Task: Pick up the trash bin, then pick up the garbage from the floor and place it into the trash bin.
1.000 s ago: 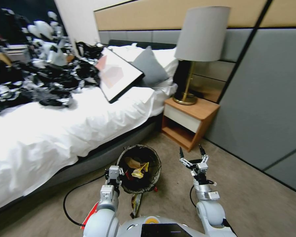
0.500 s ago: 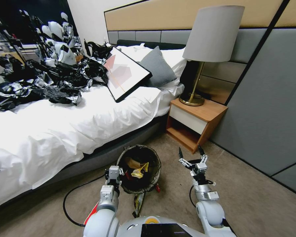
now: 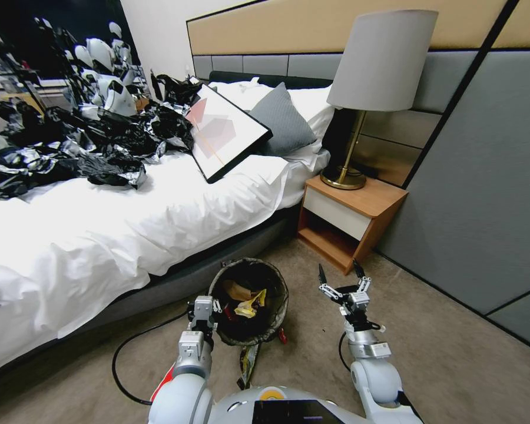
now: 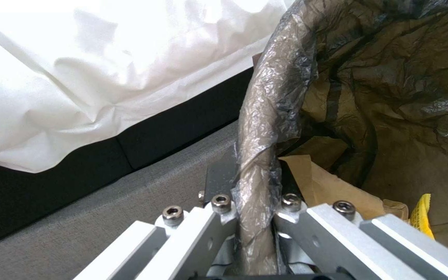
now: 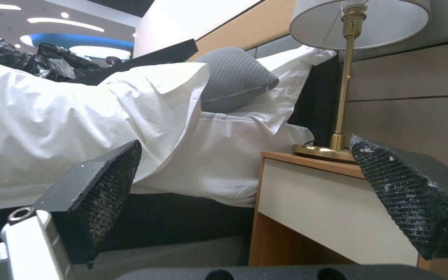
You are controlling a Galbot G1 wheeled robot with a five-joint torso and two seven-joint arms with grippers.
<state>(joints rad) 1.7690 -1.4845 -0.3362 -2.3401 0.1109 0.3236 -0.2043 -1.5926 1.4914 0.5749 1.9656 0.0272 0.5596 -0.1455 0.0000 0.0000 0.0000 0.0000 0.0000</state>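
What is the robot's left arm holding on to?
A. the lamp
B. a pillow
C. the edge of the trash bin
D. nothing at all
C: the left gripper has its jaws pinched on the bag-covered rim of the trash bin, beside the bed.

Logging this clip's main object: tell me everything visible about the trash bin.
The trash bin is a small round bucket lined with a crinkled dark brown-black plastic bag folded over its rim. It is held upright off the floor by the bed, its mouth open upward. Inside lie brown paper and a yellow wrapper. The left pincer is shut on the near rim, one finger inside and one outside. The right pincer is open beside it, apart.
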